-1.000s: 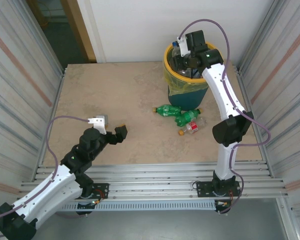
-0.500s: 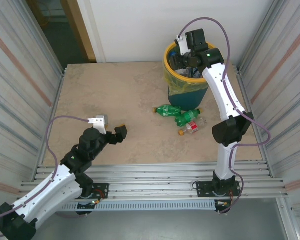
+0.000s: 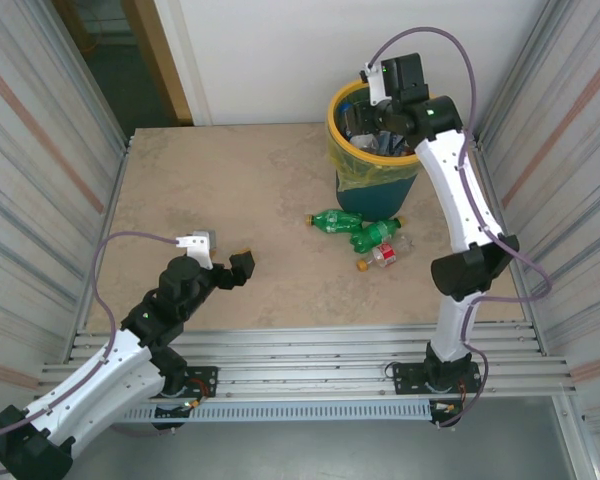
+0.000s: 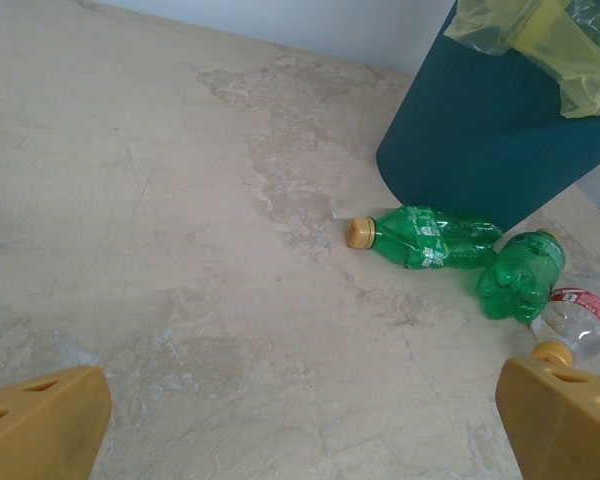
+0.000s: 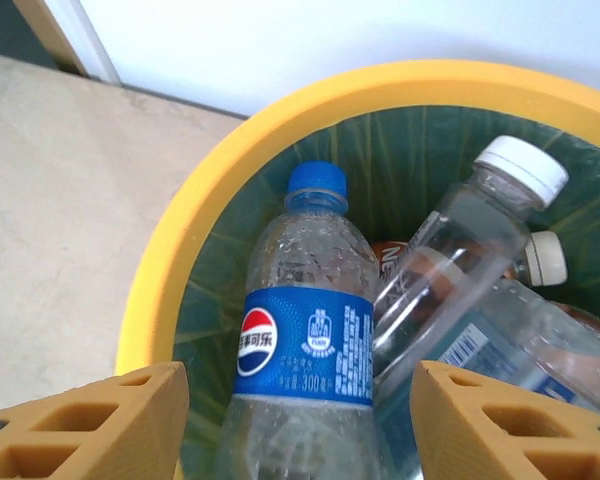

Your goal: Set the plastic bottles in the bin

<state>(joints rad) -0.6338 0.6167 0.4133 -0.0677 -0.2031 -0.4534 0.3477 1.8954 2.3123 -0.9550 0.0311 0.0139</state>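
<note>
1. Overhead, the right hand (image 3: 375, 115) hangs over the bin (image 3: 332, 122) in the upper right of the frame. Its fingers are spread and pinch nothing.
2. Inside the bin, the right wrist view has a blue-capped bottle (image 5: 305, 330) leaning beside a white-capped bottle (image 5: 460, 240).
3. On the bench (image 3: 230, 190) just below the bin lie a green bottle (image 3: 332, 220), a second green bottle (image 3: 375, 235) and a clear bottle (image 3: 383, 255).
4. At lower left, the left hand (image 3: 220, 255) is spread wide and empty.
</note>
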